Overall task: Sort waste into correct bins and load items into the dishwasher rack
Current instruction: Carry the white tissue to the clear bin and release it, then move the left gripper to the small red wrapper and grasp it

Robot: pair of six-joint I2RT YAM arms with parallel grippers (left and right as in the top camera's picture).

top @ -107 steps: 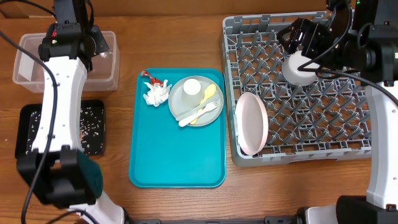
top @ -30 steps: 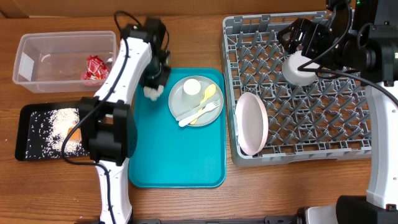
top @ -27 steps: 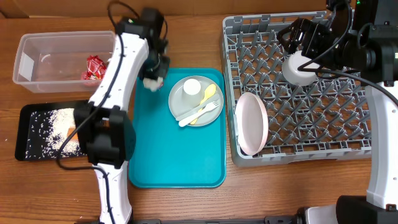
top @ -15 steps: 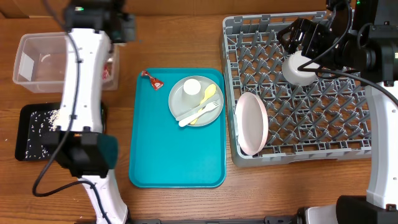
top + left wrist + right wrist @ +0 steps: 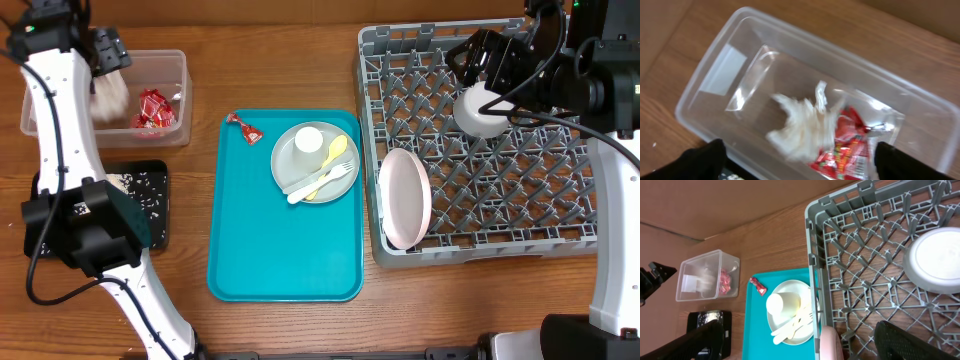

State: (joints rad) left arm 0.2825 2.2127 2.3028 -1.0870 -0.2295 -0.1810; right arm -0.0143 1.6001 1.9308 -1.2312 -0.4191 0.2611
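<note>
Swung away from the teal tray [image 5: 285, 250] since half a second ago, the left arm now stretches from the table's near edge to the far left corner, and its pincer has gone from pressed together to spread.

Nearest on the left lies the black tray [image 5: 150, 200], speckled with rice and half hidden under that arm. On the teal tray a grey plate [image 5: 296, 165] carries a small cup [image 5: 308, 140], a spoon [image 5: 336, 152] and a fork [image 5: 325, 182]; a scrap of red foil [image 5: 243, 126] lies at the tray's far left corner. A pale plate [image 5: 405, 198] stands on edge at the near left of the rack [image 5: 480, 240].

Farther back, the left gripper [image 5: 800, 152] hangs over the clear tub [image 5: 725, 70], fingers [image 5: 705, 160] wide apart and holding nothing. The napkin [image 5: 802, 130] shows as a blur below them, beside the red wrapper [image 5: 845, 150] in the tub; whether it has landed cannot be told.

Over the rack's far side the right gripper [image 5: 800, 335] hovers with jaws spread, above and beside the white bowl [image 5: 937, 260].
</note>
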